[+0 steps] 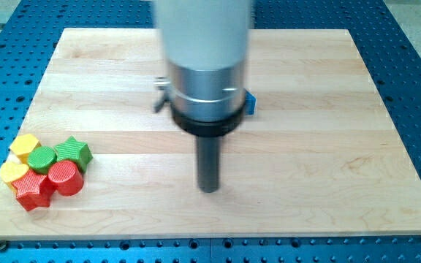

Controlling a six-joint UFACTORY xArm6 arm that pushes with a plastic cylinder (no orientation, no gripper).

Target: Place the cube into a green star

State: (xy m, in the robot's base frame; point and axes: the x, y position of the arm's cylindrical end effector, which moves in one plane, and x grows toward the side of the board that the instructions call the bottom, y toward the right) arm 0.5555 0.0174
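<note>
Our arm comes down from the far side of the wooden board (327, 168) as a broad white and silver column with a black collar, and below the collar the dark rod ends in my tip (208, 189), which rests on bare wood a little near of the board's middle. We carry no pincer at all — only this rod — so there is no wide or narrow setting to report, and the tip touches no block. The blue cube (251, 101) shows only as a small blue edge at the right side of the silver column, farther back than the tip; most of it is hidden behind the arm, so we cannot tell its full outline. The green star (74, 153) lies well apart from both, near the board's left edge, at the right end of a tight cluster of blocks. Just left of it sits a green cylinder (42, 158), and near of the star stands a red cylinder (65, 177), touching or almost touching it. A red star (33, 191) lies at the near left of that cylinder. Two yellow blocks complete the group — one (25, 146) at the far left corner of the cluster, the other (13, 172) just near of it; their exact shapes are hard to make out.
</note>
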